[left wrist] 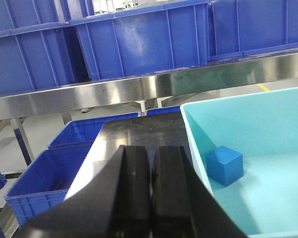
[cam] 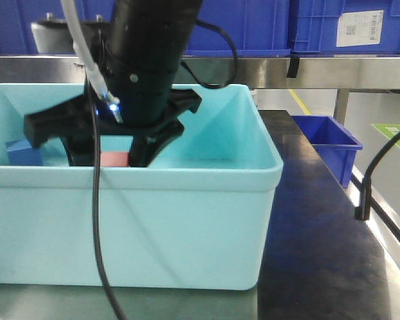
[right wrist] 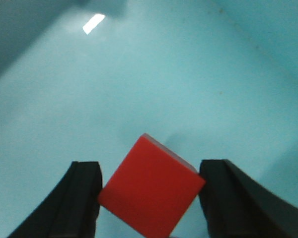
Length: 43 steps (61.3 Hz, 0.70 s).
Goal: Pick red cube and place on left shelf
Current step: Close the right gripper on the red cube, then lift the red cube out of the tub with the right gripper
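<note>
Outwardly, from the front view, a pale turquoise tub point(cam: 187, 220) stands on a dark table point(cam: 320, 253). The right gripper point(cam: 113, 160) reaches down into the tub from above, on a thick black arm point(cam: 150, 60). The red cube point(cam: 115, 159) shows between its black fingers, just above the tub's near rim. A blue cube point(cam: 23, 152) lies inside the tub near the left wall, apart from the red one. Behind, blue crates point(cam: 253, 27) rest on a steel shelf point(cam: 360, 72), and a small blue bin point(cam: 327, 137) sits lower down on the right.

From the left wrist view, the left gripper point(left wrist: 152, 158) has its two fingers pressed flat together with nothing between them. It hangs over the table just outside the tub's left wall, and the blue cube is inside, near that wall.

From the right wrist view, the red cube is turned cornerwise between the two fingers point(right wrist: 84, 198), and opposite corners meet a finger on each side, so the gripper is clamped on it. The tub floor lies beneath; I cannot tell whether the cube rests on it.
</note>
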Motion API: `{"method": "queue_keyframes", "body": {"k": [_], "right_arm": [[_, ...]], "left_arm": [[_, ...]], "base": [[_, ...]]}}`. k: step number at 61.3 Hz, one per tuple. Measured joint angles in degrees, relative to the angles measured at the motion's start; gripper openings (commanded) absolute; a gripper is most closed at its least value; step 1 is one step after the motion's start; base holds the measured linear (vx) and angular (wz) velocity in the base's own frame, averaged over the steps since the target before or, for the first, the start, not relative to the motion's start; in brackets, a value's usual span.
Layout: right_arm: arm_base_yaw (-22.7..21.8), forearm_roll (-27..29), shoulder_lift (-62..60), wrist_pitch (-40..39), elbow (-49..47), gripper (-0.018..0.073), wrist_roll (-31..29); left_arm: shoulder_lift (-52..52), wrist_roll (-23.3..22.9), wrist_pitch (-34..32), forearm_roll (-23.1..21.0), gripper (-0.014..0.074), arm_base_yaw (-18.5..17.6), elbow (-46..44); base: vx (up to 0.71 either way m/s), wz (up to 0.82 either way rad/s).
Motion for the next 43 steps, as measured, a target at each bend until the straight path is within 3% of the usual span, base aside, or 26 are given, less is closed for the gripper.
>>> {"method": "queue_keyframes", "body": {"k": [22, 43], "right_arm": [[0.0, -5.5, -10.6, -5.2, 0.7, 0.0088, 0.0], [-3.6, -8.8, -23.8, -15.8, 12.2, 0.0088, 0.0]], "left_arm": [[0.0, 0.0, 0.0, 0.0, 0.0106, 0.0, 0.0], [0.0, 0.0, 0.0, 0.0, 0.0106, 0.0, 0.0]], "base": [[0.0, 0.0], [0.0, 0.0]]}}
